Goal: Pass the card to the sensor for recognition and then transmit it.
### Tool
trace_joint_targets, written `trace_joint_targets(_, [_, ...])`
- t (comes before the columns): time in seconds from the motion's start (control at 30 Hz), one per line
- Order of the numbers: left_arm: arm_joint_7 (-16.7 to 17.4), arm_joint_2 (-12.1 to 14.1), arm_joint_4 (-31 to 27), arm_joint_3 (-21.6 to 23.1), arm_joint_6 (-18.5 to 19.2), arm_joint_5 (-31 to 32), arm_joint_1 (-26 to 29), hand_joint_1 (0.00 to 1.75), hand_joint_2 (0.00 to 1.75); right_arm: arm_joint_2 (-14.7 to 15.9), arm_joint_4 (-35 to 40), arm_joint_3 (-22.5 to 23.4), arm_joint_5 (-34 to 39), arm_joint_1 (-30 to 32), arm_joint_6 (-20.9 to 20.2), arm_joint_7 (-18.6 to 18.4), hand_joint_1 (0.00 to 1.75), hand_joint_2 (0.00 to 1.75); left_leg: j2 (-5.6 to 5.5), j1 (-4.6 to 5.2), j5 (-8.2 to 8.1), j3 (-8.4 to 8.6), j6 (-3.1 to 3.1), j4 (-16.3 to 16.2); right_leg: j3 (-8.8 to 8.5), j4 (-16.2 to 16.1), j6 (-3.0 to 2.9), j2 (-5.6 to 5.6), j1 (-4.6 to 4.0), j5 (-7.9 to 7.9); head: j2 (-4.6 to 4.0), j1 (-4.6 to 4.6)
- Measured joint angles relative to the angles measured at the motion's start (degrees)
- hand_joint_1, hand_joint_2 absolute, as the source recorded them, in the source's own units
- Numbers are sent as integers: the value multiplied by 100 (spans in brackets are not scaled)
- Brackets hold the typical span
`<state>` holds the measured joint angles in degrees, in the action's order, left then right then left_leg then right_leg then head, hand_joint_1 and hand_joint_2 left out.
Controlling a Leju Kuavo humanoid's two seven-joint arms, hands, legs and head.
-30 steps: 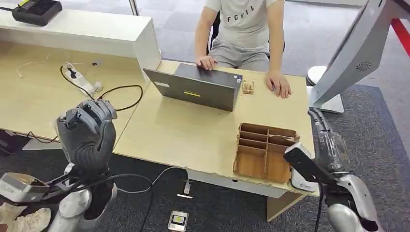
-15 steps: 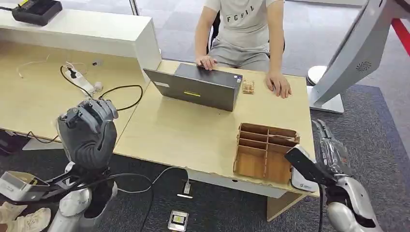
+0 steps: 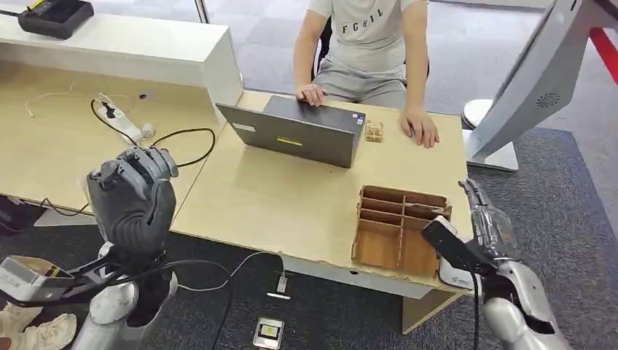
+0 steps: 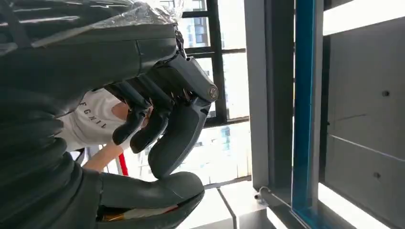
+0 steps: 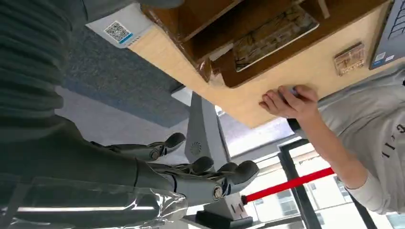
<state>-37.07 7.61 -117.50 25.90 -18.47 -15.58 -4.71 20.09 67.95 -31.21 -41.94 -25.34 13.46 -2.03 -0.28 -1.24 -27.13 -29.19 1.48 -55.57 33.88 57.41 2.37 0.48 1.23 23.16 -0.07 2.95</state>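
Left robot hand: the left robot hand (image 3: 131,204) is raised at about 8 o'clock in the head view, off the near left corner of the bench (image 3: 291,197). Its fingers (image 4: 143,129) are curled together towards the thumb, with nothing plainly between them.
Right robot hand: the right robot hand (image 3: 487,232) hangs at about 4 o'clock, just off the bench's near right corner. Its fingers (image 5: 229,174) are stretched out and apart and it holds nothing. The dark thumb reaches over the bench edge.
White pad: a white pad (image 3: 455,277) with a printed code square (image 5: 117,29) lies on the bench edge, just under that thumb.
Wooden box: a wooden box (image 3: 393,195) with open compartments stands at 9 o'clock of the right robot hand, beside the pad.
Card: a flat card (image 5: 273,34) with a pale rim lies in one compartment on the box's far right side. It is apart from both hands.
Small wooden piece: a small wooden piece (image 3: 374,131) sits at 12 o'clock of the box.
Laptop: a grey laptop (image 3: 299,135) stands at 11 o'clock of the box, its lid towards the robot.
Person: a person (image 3: 364,44) sits at the far side, with one hand (image 3: 423,127) flat on the bench and the other at the laptop.
Screen: a tilted white screen (image 3: 536,80) stands on the floor at 1 o'clock of the box.
Cable: a black cable (image 3: 178,142) loops at 1 o'clock of the left robot hand.
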Motion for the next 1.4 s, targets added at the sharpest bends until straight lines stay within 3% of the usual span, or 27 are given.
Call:
trace_joint_targets(0.63, [-85,-11,46,2,-4,-2,-44,154,175,-374,-380,-304,-79,-178,-26,135,0,175,0,0,0,0,0,0,0,0,0,0,0,0,0,0])
trace_joint_targets(1.4, [-92,-13,74,2,66,-28,-42,154,175,-402,-501,-409,-149,-412,-142,39,0,175,1,0,0,2,0,-1,0,0,0,1,0,-1,0,0])
